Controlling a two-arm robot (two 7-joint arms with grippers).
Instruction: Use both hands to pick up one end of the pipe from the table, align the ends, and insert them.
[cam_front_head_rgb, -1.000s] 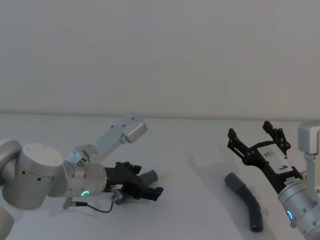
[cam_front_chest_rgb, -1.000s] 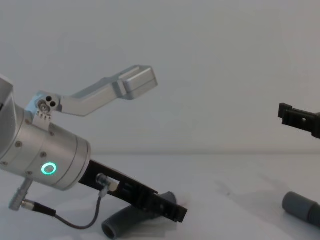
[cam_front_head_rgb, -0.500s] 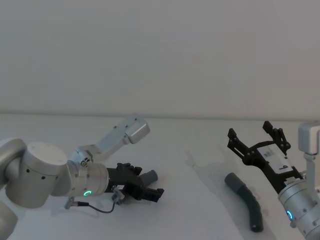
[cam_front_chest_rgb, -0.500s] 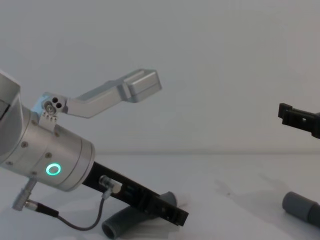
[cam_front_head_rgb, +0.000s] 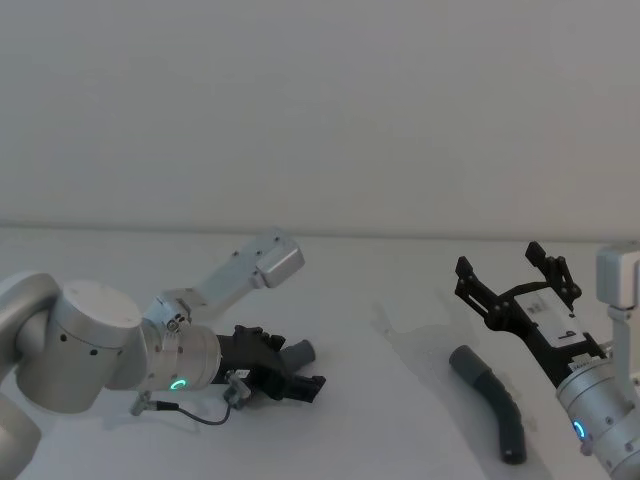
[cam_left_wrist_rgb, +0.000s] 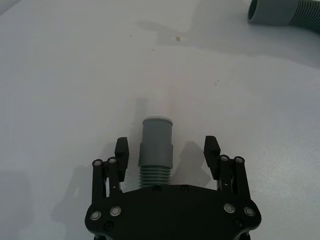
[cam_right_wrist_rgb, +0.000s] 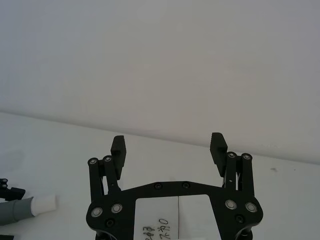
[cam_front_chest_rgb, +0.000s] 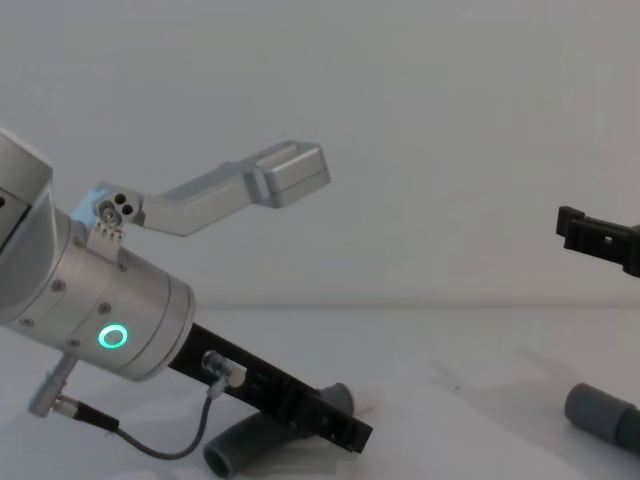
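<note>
One pipe piece (cam_front_head_rgb: 298, 353) lies on the white table (cam_front_head_rgb: 400, 430) at the left, its grey cuff end (cam_left_wrist_rgb: 156, 137) pointing away from my left gripper (cam_front_head_rgb: 292, 364). That gripper is low over the table and open, with a finger (cam_left_wrist_rgb: 122, 151) on each side of the cuff and a gap on both sides. The other pipe piece (cam_front_head_rgb: 490, 398), curved and dark, lies at the right, and its cuff (cam_front_chest_rgb: 600, 412) shows in the chest view. My right gripper (cam_front_head_rgb: 505, 262) hangs open above and behind it, holding nothing (cam_right_wrist_rgb: 169, 145).
A cable (cam_front_chest_rgb: 150, 445) loops under the left wrist with its green ring (cam_front_chest_rgb: 113, 336). A silver arm link (cam_front_head_rgb: 250, 265) sticks up behind the left gripper. Bare table lies between the two pipe pieces.
The left arm's wrist has shifted slightly to the right and upward while its gripper stays astride the left pipe piece. The right arm and both pipe pieces have not moved.
</note>
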